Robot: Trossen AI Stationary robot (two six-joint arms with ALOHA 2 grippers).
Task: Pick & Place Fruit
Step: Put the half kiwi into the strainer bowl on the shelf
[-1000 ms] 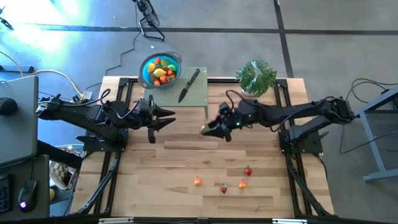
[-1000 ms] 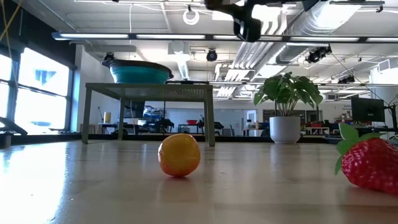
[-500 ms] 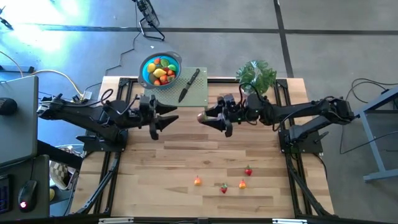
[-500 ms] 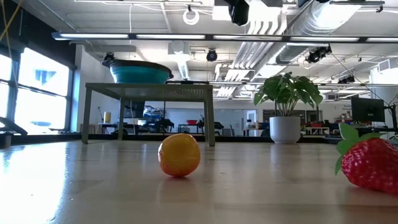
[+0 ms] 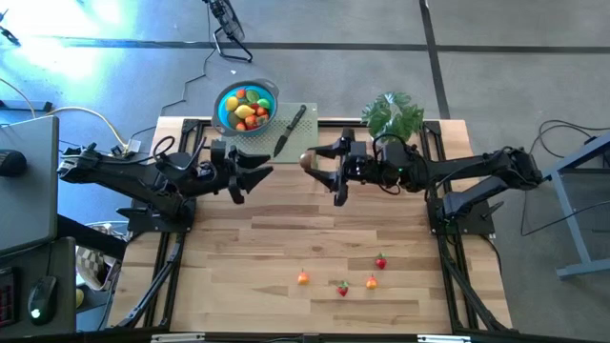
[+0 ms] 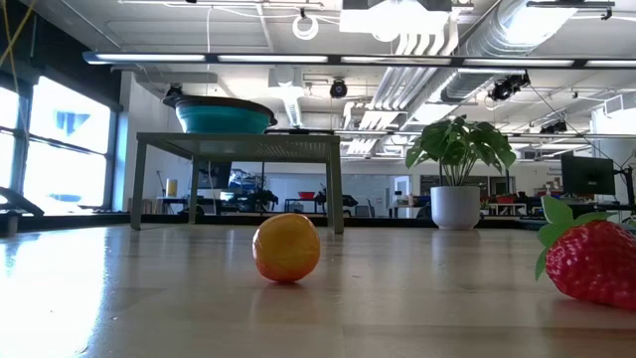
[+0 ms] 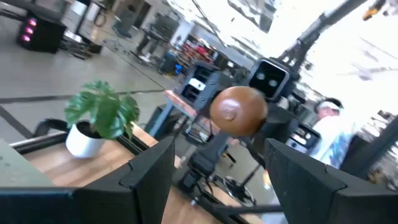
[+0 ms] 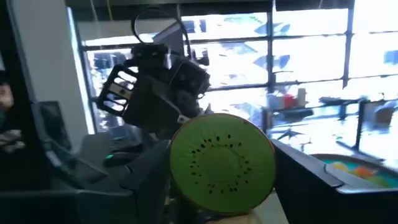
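From above, the right gripper hangs over the back of the wooden surface, just beside the green stand, with a halved kiwi clamped between its fingers. The left gripper faces it from well apart, fingers spread and bare. The blue bowl on the stand carries a heap of fruit, a black-handled knife lies on the stand, and a potted plant stands at the back right. Four small fruit pieces sit near the front edge, among them an orange and a strawberry.

At table height, the orange rests on the boards and the strawberry lies at the right edge, leaves toward the left; neither arm shows.

The left wrist camera sees the kiwi's brown rounded back pointing at it, framed between its own parted fingers.

The right wrist camera shows the kiwi's flat green cut face turned toward the lens, gripped edge to edge between the fingers.
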